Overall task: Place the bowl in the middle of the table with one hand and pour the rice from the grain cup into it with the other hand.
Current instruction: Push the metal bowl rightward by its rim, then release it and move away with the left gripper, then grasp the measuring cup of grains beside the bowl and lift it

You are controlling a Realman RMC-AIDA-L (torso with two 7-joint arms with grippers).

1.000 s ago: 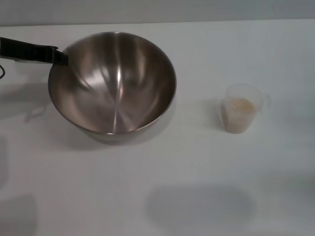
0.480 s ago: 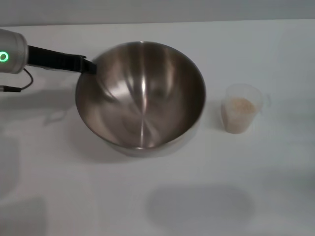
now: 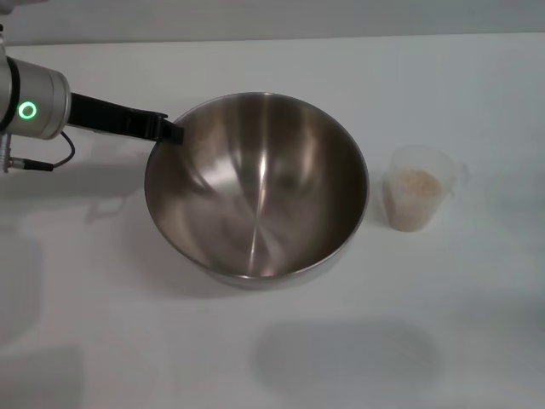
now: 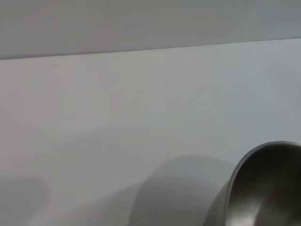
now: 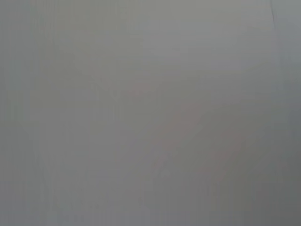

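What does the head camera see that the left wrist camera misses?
Only the head view shows the grain cup with rice in it, standing apart from the bowl on its right, and the left gripper clamped on the bowl's rim. Both views show the table's far edge meeting the grey wall behind. Both show the white table and the bowl; the wrist view catches just a corner of it.

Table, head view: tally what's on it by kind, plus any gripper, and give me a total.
Stainless-steel mixing bowl: 1
Clear grain cup holding rice: 1
Left gripper, at the bowl's rim: 1
Total: 3, on the white table
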